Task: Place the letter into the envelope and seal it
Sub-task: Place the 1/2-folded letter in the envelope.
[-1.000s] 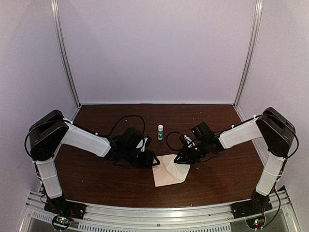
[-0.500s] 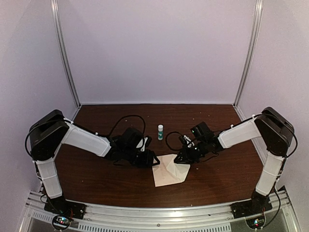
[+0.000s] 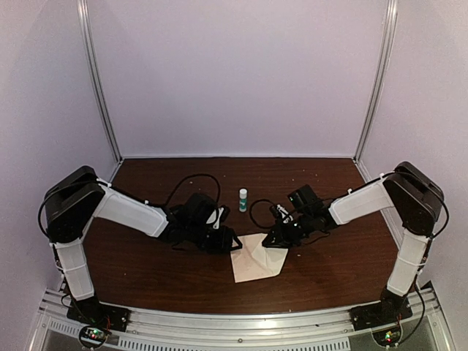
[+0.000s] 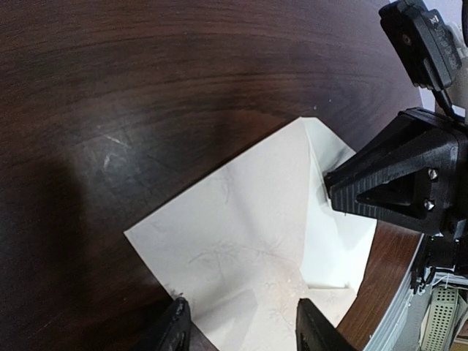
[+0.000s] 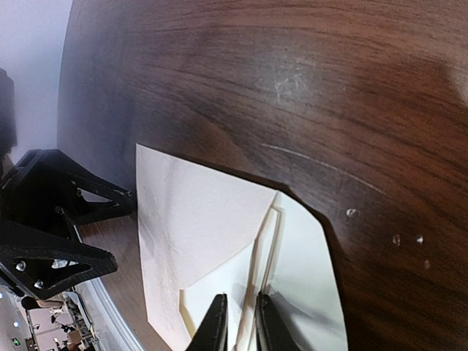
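Soft, even light falls from above in the overhead view, giving the walls a mauve cast, while the dark table (image 3: pixel 146 270) stays dim. The pale envelope (image 3: pixel 256 265) is the brightest patch. That view is slightly grainy, and the corner posts bow outward toward the side edges. In both wrist views a dull sheen streaks the wood toward the table's far edge. Deep shadow hugs the envelope's borders. The left gripper's fingers (image 4: pixel 175 329) and the right gripper's fingers (image 5: pixel 216 329) are sharp.

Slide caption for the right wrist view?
Right gripper, nearly shut, straddles a fold of the envelope on the dark table; left gripper alongside.
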`<state>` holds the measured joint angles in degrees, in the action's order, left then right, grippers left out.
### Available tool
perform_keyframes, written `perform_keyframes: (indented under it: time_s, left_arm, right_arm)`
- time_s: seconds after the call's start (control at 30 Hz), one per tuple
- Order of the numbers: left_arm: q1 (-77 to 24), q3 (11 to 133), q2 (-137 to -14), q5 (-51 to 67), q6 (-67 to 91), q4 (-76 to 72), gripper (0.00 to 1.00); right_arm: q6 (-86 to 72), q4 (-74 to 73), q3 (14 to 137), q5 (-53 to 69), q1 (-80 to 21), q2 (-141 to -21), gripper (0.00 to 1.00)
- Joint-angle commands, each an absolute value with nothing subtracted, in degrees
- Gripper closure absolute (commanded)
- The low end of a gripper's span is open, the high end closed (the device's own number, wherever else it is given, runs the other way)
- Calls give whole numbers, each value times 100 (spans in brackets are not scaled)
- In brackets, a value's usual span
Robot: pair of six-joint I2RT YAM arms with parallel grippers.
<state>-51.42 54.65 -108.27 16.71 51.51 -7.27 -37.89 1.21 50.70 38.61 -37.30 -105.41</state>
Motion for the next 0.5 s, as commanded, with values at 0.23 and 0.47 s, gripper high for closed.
perform_keyframes:
  time_s: [0.23,0.47]
  left_arm:
    - [-5116,5493,-11014,1712,5075,-801,50]
    - [-5117,5494,-10996,1685,5075,-777,50]
  right_arm:
    - [-3856,211,5228,3880,-3899,-10771,86]
    - [-3878,211,5261,3832,-3937,-10765,86]
